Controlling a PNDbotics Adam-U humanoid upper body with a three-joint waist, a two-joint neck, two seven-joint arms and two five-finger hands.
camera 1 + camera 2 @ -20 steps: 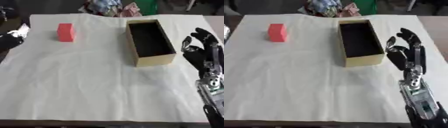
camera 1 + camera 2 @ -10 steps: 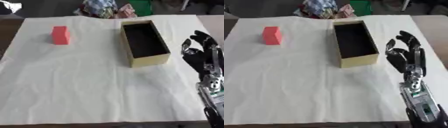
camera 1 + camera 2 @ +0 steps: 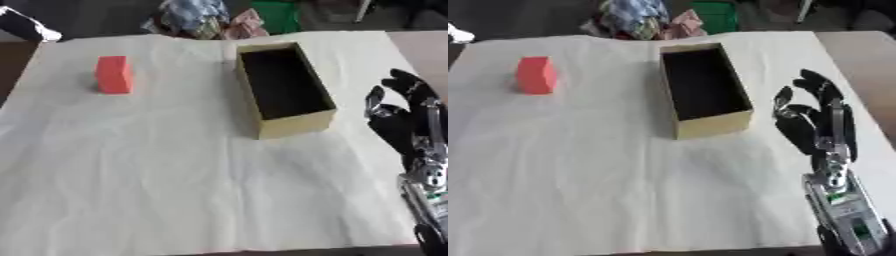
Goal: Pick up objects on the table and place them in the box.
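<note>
Left eye view first, from its left side: a small white-and-dark shape sits at the top left corner, too cut off to name, and the left robot hand cannot be made out for certain in either view. Next comes the red block (image 3: 115,74), standing upright on the white sheet (image 3: 157,170) that covers the bench, well apart from everything else. Right of it, past a stretch of bare sheet, lies the open cardboard box (image 3: 299,123), its long side running away from the camera and its dark inside showing nothing. Beside the box's right wall, near but not touching, the right robot hand (image 3: 815,122) stands with fingers up and relaxed, spread apart, holding nothing. The block looks like the one thing to fetch, and the pick is under way. As a judgement, the left arm is the nearer one; a reach from the right would have to cross over the box. Reach in at the block from its left side, hand level, close on its two broad faces, lift straight up, and clear the box's near wall before lowering.
</note>
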